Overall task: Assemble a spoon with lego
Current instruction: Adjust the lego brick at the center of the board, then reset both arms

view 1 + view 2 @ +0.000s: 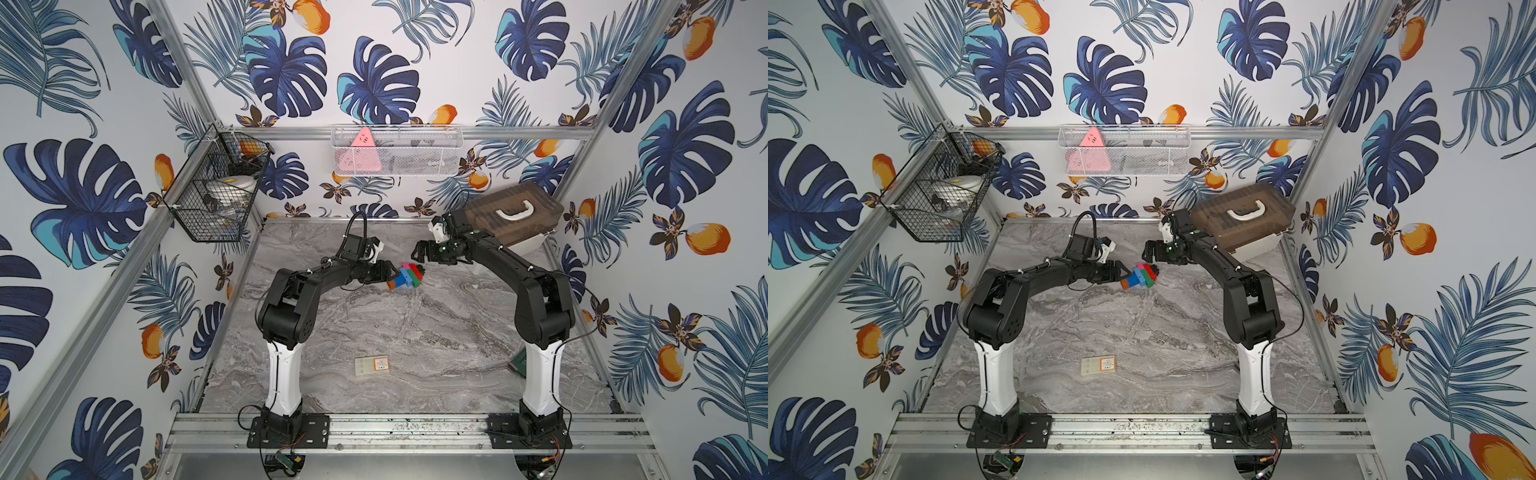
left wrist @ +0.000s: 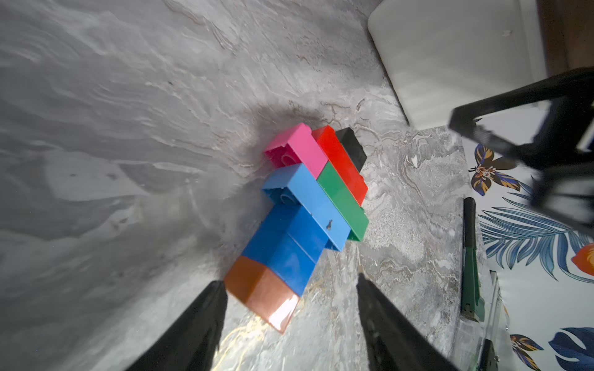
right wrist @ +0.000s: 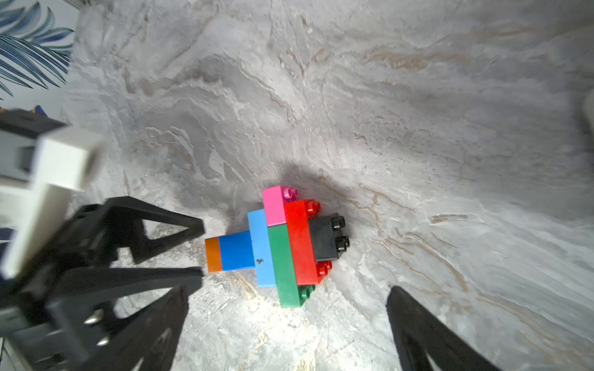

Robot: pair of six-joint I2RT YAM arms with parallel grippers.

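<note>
Front edge: aluminium rail point(image 1: 407, 432) carrying both arm bases. Behind it, a grey marble-pattern tabletop point(image 1: 415, 340), closed in on three sides by walls in blue tropical-leaf and orange-fruit wallpaper point(image 1: 291, 75) on an aluminium frame.

Near the front, between the arms: flat beige box with an orange label point(image 1: 372, 365), lying flat on its own. Dark green handled tool point(image 2: 470, 253) lies at the table's right edge, by the right arm's base.

Mid-table: the spoon point(image 1: 409, 275), a multicoloured studded-brick figure, lies flat on the marble. Its orange-and-blue stem points at the left arm. The head runs light blue, pink/green, red, with the black brick at the far tip.

Left gripper point(image 2: 287, 280): fingers spread, low over the table, tips either side of the orange stem end. One tip is just beside the brick and the other is clear of it, so no pinch.

Right gripper point(image 1: 419, 252): fingers spread wide, nothing between them, hovering just beyond the spoon's head.

Back right corner: white storage box with a translucent brown lid and white handle point(image 1: 513, 214).

Back wall: white mesh basket point(image 1: 395, 151) with a pink triangular item point(image 1: 363, 139) inside. Left wall: black wire basket point(image 1: 216, 199); contents unclear.
</note>
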